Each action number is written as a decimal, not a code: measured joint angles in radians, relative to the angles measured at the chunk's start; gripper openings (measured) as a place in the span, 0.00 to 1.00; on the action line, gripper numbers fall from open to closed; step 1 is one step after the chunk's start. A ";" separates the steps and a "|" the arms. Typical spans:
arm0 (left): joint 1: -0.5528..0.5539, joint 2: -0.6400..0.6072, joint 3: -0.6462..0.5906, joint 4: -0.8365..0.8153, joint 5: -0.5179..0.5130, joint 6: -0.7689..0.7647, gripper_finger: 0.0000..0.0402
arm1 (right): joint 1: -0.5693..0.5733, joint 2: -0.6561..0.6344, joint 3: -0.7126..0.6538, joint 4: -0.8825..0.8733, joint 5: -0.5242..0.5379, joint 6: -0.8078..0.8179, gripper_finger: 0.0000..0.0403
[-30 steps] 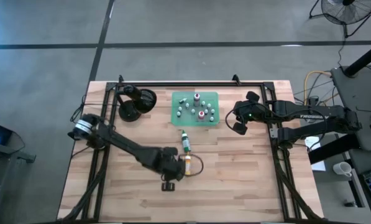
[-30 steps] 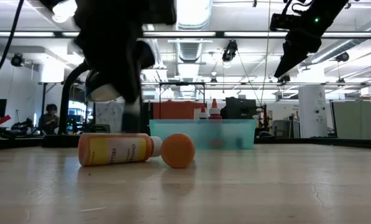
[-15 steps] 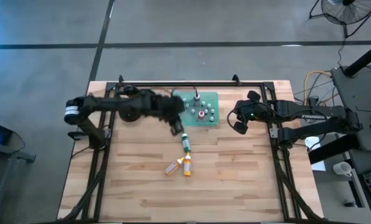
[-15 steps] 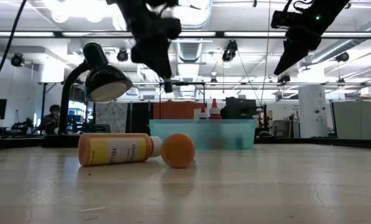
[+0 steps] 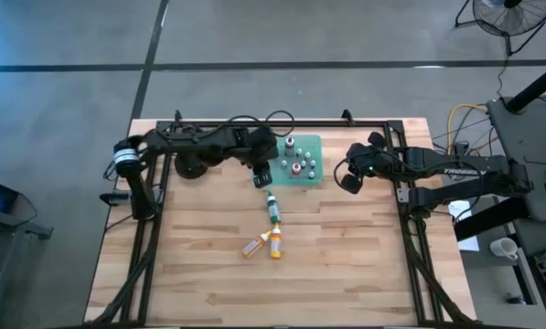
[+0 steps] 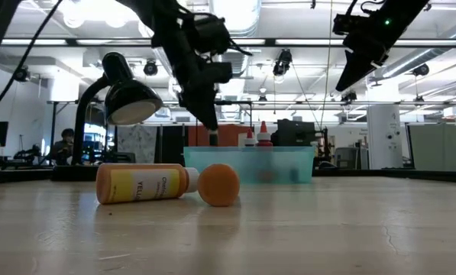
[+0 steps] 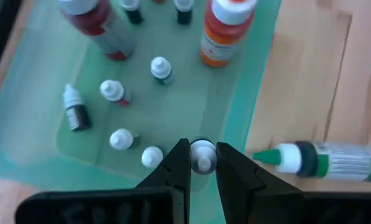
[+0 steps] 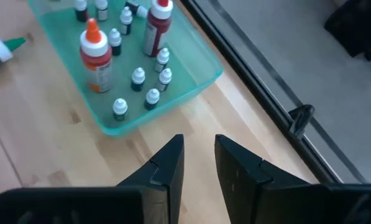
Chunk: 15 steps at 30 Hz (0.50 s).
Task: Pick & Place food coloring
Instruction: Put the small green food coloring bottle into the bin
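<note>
High view: left gripper sits at the near-left corner of the green tray; right gripper waits beside the tray's right edge. Green bottle and two orange-yellow bottles lie on the table.
Low view: one orange-yellow bottle lies foremost.
Left wrist view: fingers pinch a small white-capped bottle over the tray.
Right wrist view: fingers narrowly parted, holding nothing.
</note>
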 joint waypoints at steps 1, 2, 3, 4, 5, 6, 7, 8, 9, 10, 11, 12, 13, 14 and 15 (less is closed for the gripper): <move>0.000 0.012 0.000 0.003 0.002 0.026 0.08 | 0.000 0.000 0.000 0.001 0.009 0.006 0.20; 0.000 0.025 0.000 0.000 0.002 0.054 0.08 | 0.000 0.000 0.000 0.003 0.022 0.010 0.20; 0.000 0.037 0.000 -0.001 0.001 0.080 0.08 | 0.000 0.000 0.000 0.004 0.029 0.012 0.20; 0.000 0.046 -0.001 -0.002 0.001 0.103 0.08 | 0.000 0.000 0.000 0.007 0.030 0.012 0.20; 0.000 0.054 -0.001 -0.005 0.001 0.127 0.08 | 0.000 0.000 0.000 0.009 0.031 0.012 0.20; 0.000 0.061 -0.001 -0.005 0.002 0.150 0.08 | 0.000 0.000 0.000 0.011 0.032 0.012 0.20; 0.000 0.063 -0.001 -0.005 0.003 0.168 0.08 | 0.000 0.000 0.000 0.014 0.033 0.013 0.20; 0.000 0.067 -0.001 -0.005 0.003 0.183 0.08 | 0.000 0.000 0.000 0.015 0.033 0.013 0.20; 0.000 0.074 -0.001 -0.002 0.004 0.197 0.08 | 0.000 0.000 0.000 0.015 0.033 0.013 0.20; 0.000 0.081 -0.001 0.000 0.006 0.204 0.08 | 0.000 0.000 0.000 0.016 0.034 0.013 0.20; 0.000 0.089 -0.001 -0.003 0.006 0.207 0.08 | 0.001 0.001 0.000 0.017 0.039 0.013 0.20; 0.000 0.098 -0.002 -0.005 0.006 0.207 0.08 | 0.001 0.001 0.000 0.018 0.047 0.013 0.20; 0.000 0.106 -0.003 -0.008 0.006 0.207 0.09 | 0.001 0.001 0.000 0.019 0.051 0.014 0.20; 0.001 0.113 -0.003 -0.010 0.007 0.207 0.09 | 0.001 0.001 0.000 0.020 0.052 0.016 0.20; 0.003 0.115 -0.003 -0.013 0.008 0.206 0.10 | 0.000 0.001 0.000 0.020 0.052 0.017 0.20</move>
